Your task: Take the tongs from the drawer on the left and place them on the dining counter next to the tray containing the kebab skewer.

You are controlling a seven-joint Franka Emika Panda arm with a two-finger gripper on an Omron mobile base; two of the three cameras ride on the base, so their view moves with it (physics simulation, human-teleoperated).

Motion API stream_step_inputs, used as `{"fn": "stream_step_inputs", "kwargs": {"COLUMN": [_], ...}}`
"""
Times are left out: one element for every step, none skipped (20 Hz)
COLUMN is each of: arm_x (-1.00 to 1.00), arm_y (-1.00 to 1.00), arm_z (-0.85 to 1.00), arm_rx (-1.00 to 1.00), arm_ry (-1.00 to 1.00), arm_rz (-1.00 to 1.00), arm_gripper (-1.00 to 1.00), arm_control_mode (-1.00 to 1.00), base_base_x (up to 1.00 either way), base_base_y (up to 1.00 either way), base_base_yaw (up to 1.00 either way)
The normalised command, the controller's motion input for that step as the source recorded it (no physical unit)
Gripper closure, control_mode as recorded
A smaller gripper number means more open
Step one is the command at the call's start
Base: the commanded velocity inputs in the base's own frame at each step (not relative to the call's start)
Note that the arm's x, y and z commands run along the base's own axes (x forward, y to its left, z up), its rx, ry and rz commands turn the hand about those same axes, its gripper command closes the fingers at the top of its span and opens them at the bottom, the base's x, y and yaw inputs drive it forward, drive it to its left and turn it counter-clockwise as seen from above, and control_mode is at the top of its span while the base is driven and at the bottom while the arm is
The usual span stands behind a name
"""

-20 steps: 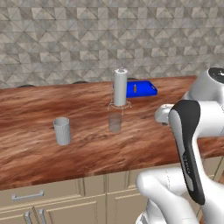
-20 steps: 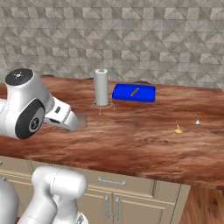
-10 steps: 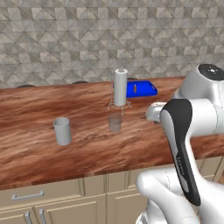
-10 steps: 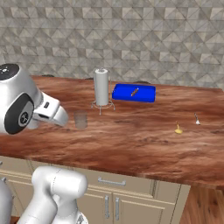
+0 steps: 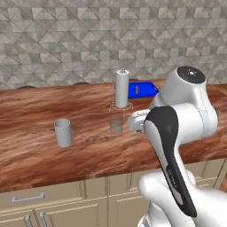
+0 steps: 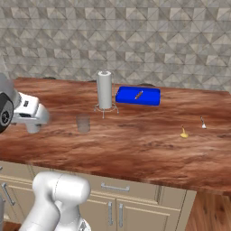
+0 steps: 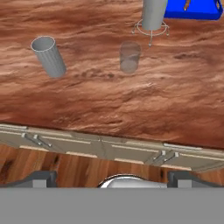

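The end effector (image 7: 109, 177) hangs wide and empty above the tabletop (image 7: 109, 96) edge; the drawer (image 7: 52, 141) front lies below-left, tongs unseen.

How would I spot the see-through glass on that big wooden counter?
Find the reddish-brown dining counter and the tall grey roll on a wire stand beside the blue tray. The clear glass stands just in front of that stand; unlike the solid grey cup, it is transparent.
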Motion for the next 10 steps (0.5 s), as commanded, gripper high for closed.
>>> {"fn": "stream_step_inputs", "kwargs": {"arm_x": [-0.14, -0.12, -0.06, -0.06, -0.04, -0.03, -0.03, -0.01, 0.00, -0.01], "arm_y": [0.65, 0.65, 0.62, 0.53, 0.54, 0.54, 0.52, 0.53, 0.59, 0.61], "arm_z": [0.00, 0.00, 0.00, 0.00, 0.00, 0.01, 0.04, 0.06, 0.06, 0.06], "arm_rx": [-0.08, -0.08, -0.10, -0.09, -0.09, -0.09, -0.09, -0.09, -0.10, -0.11], "arm_ry": [0.00, 0.00, 0.00, 0.00, 0.00, 0.00, 0.00, 0.00, 0.00, 0.00], "arm_rz": [0.25, 0.25, 0.26, 0.27, 0.28, 0.28, 0.29, 0.29, 0.31, 0.31], "arm_gripper": [-1.00, -1.00, -1.00, -1.00, -1.00, -1.00, -1.00, -1.00, -1.00, -1.00], "arm_control_mode": [-1.00, -1.00, -1.00, -1.00, -1.00, -1.00, -1.00, -1.00, -1.00, -1.00], "base_base_x": [0.00, 0.00, 0.00, 0.00, 0.00, 0.00, 0.00, 0.00, 0.00, 0.00], "base_base_y": [0.00, 0.00, 0.00, 0.00, 0.00, 0.00, 0.00, 0.00, 0.00, 0.00], "base_base_yaw": [0.00, 0.00, 0.00, 0.00, 0.00, 0.00, 0.00, 0.00, 0.00, 0.00]}}
